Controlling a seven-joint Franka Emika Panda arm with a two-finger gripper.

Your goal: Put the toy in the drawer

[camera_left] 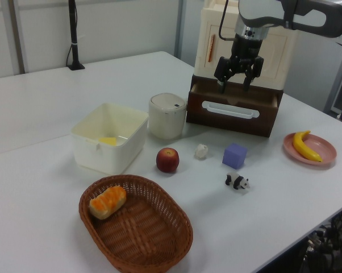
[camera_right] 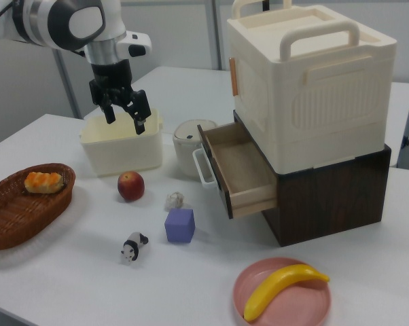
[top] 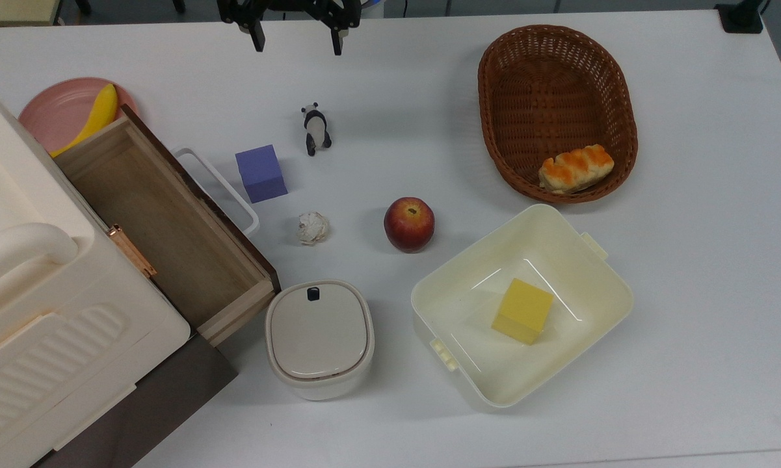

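Top view: we see the tool released, fingers spread, hanging above the surface; the panda stands at its 6 o'clock, beside the purple cube, the open drawer at 8 o'clock

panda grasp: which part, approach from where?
Take the panda across its body, coming straight down from above. It stands on the table on its own, the cube a clear gap away, so both flanks look free. The open claw is already turned to straddle the narrow width, not head to tail.
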